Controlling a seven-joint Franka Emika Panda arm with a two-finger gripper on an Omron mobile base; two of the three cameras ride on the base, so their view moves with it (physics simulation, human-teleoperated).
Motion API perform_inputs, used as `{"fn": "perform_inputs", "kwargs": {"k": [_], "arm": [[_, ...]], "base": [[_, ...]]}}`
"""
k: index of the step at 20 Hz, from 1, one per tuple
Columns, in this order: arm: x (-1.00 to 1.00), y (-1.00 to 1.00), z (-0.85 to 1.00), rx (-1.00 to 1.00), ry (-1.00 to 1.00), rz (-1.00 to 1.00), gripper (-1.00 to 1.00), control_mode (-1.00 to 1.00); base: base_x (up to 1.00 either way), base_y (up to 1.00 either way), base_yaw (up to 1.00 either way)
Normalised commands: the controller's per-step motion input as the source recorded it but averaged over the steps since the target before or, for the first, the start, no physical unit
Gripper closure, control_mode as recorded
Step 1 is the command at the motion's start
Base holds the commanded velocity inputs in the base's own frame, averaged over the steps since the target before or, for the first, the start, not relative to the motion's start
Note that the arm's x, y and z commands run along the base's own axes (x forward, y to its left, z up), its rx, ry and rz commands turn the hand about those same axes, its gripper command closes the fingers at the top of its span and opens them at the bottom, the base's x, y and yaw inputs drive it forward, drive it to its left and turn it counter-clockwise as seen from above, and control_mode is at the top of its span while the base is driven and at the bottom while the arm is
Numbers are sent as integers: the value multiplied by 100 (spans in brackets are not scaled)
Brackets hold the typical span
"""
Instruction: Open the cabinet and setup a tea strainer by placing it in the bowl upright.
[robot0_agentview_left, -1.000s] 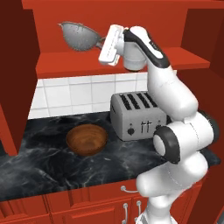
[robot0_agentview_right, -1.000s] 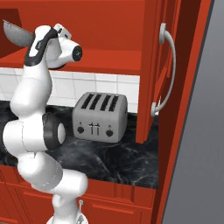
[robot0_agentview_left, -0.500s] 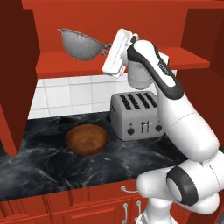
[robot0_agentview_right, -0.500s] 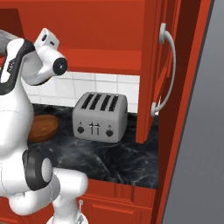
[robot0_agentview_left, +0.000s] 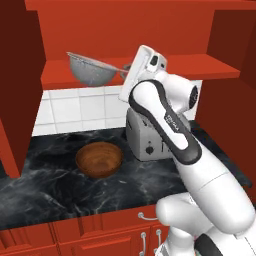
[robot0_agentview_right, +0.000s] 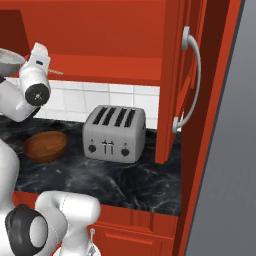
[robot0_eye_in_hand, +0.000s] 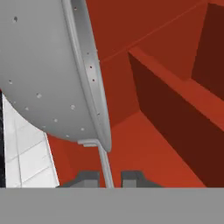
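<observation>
Left base view: the claw (robot0_agentview_left: 128, 70) is clamped on the tea strainer (robot0_agentview_left: 90, 67) by its handle, the basket held out beyond it in front of the shelf (robot0_agentview_left: 210, 65) of the open cabinet (robot0_agentview_left: 125, 25). The bowl (robot0_agentview_left: 99, 159) sits well below it on the tabletop (robot0_agentview_left: 50, 190), beside the toaster (robot0_agentview_left: 150, 142).

Right base view: the bowl (robot0_agentview_right: 46, 146) lies far beneath the hand.

Hand view: the thin handle runs between the fingertips (robot0_eye_in_hand: 131, 178), so the hold looks slim. Best to bring it down slowly, rim level, over the bowl's middle.
</observation>
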Motion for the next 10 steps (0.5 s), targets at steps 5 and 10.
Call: {"fn": "perform_inputs", "kwargs": {"k": [5,10], "arm": [[-60,0,-20,-6,0,-39,100,-100],[-54,0,-29,-7,0,-42,100,-100]], "base": [[0,0,0],[0,0,0]]}}
